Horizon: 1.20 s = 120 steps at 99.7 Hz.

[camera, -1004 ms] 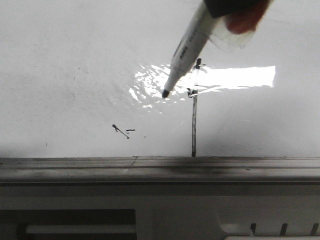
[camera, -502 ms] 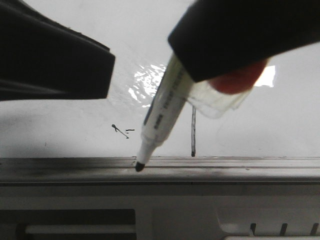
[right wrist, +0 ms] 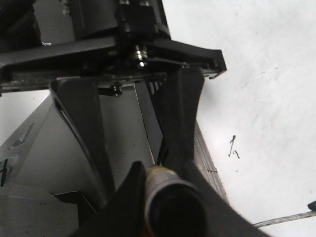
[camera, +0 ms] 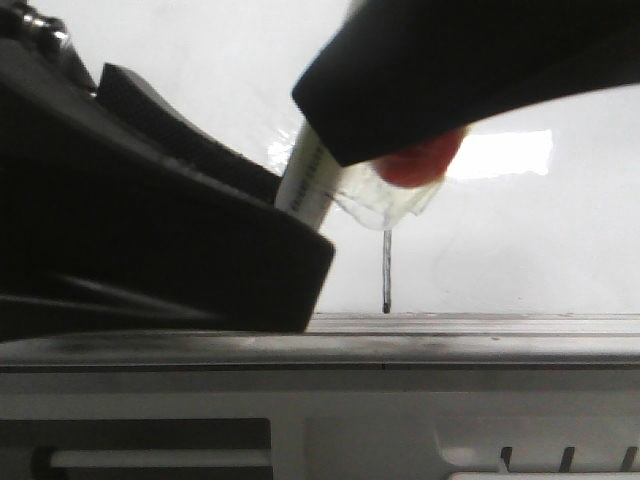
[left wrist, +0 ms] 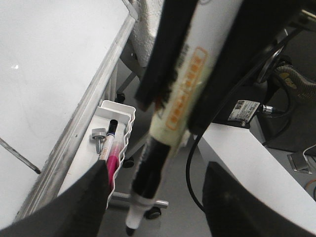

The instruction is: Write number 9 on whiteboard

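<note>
A white marker [camera: 309, 183] with a black tip is gripped by my right gripper [camera: 340, 150], which is shut on its barrel. From the right wrist I see the marker's back end [right wrist: 168, 207] between that gripper's [right wrist: 160, 170] fingers. My left gripper [camera: 200, 230] is open, and its dark bulk hides the marker's lower half in the front view. In the left wrist view the marker [left wrist: 173, 113] hangs between the left gripper's [left wrist: 157, 170] spread fingers, touching neither. The whiteboard [camera: 520, 250] carries the number 9 [camera: 387, 270], seen as a thin vertical stroke whose top is hidden.
A grey metal ledge [camera: 450, 335] runs along the whiteboard's lower edge. A white wire basket [left wrist: 116, 111] beside the board [left wrist: 49, 74] holds a pink marker [left wrist: 112, 158] and a bolt [left wrist: 98, 136]. A small black scribble [right wrist: 233, 147] marks the board [right wrist: 261, 74].
The right gripper brought the marker down off the board toward the ledge. The left gripper came in from the left and now straddles the marker's lower half, hiding the scribble.
</note>
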Motion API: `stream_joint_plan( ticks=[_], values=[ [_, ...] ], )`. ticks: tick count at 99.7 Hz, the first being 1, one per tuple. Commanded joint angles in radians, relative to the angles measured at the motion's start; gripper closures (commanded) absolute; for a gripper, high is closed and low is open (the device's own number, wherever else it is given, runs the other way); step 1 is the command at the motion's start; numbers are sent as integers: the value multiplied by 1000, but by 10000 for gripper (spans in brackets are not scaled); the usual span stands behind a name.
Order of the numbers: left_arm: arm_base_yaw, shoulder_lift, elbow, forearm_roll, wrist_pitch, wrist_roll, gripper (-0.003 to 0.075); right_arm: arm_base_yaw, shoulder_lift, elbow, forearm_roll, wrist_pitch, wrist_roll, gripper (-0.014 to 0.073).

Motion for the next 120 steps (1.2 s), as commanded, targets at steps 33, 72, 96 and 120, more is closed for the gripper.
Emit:
stream_joint_plan(
  ticks=[33,72,96,120],
  values=[
    [-9,18,-31,-99,35,1,487,64,-3,-36,36,-54,-10,641],
    [-9,18,-31,-101,37,-7,739,64,-3,-36,66,63,26,616],
    [-3,18,13,-107,37,-45,739,38,-10,-36,54,63,28,118],
    [-3,18,57,-216,-49,-64,739,-109,-145,-38,51,35,28,216]
  ],
)
